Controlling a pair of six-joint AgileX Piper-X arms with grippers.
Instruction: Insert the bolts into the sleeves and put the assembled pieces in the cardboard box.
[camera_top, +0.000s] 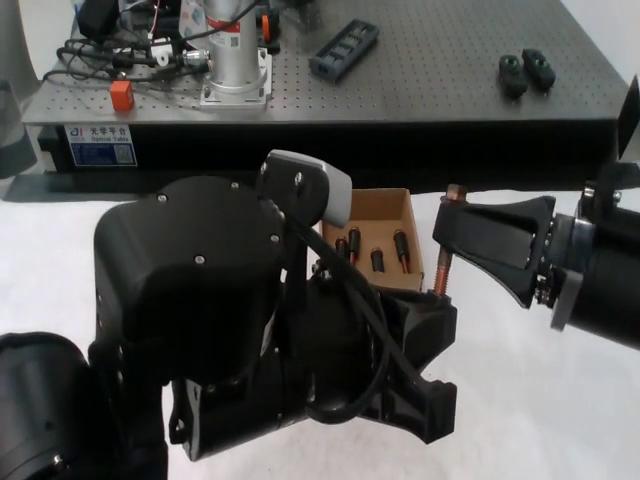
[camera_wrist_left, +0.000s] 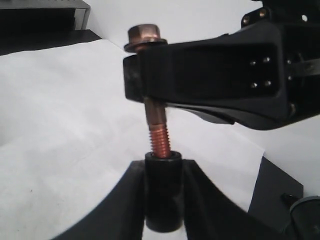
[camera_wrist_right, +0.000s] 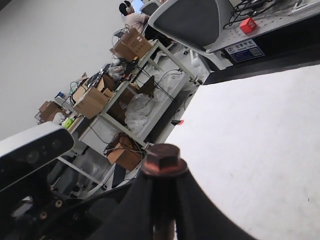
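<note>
Beside the cardboard box (camera_top: 384, 203), my right hand (camera_top: 446, 228) clamps a copper bolt (camera_wrist_left: 155, 124) upright. Its threaded tip meets the black sleeve (camera_wrist_left: 162, 200) pinched in my left hand (camera_wrist_left: 163, 169).

White-and-blue label (camera_top: 98, 145) on dark front face of the perforated bench (camera_top: 400, 90): print too small to read, possibly a logo beside a few characters. It shows again, tilted, in the right wrist view, no clearer. No other legible lettering.

Clamps the sleeve (camera_wrist_left: 162, 200) upright in the left gripper (camera_wrist_left: 163, 175), near centre; pinches the bolt (camera_wrist_left: 158, 137) in the right gripper (camera_top: 447, 235), set level from the right, just above
</note>
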